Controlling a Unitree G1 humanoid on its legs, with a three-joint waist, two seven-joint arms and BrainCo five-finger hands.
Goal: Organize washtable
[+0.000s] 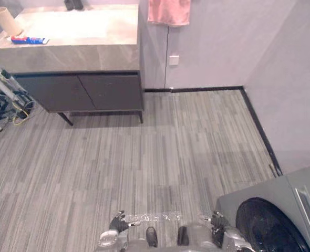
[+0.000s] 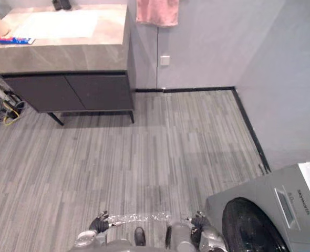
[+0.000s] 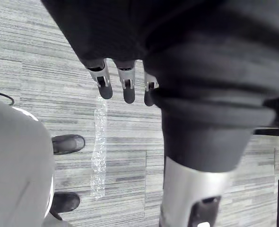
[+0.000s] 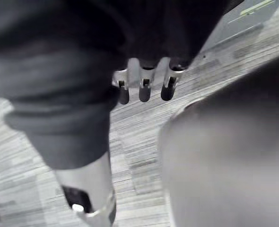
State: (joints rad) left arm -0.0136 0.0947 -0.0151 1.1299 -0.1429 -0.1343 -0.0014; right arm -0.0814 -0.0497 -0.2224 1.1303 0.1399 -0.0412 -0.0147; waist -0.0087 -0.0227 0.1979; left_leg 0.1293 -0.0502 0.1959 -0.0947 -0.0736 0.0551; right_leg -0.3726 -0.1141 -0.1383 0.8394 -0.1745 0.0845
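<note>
While both arms hang low at your sides, start with what is nearest. The left robot hand and right robot hand are both released, fingers straight and holding nothing. Between them a clear strip of film lies on the floor, and a washer stands just beside your right arm. Well ahead and to the left is the table. A tan cup that looks tilted sits near its left end, with a blue-and-red tube lying flat just beside it. A pink towel hangs on the wall past the table's right end. The step in hand looks like the approach. Walk forward and veer left, keeping clear of the washer. Stop square to the table's front, with cup and tube within reach, before you raise either arm.
</note>
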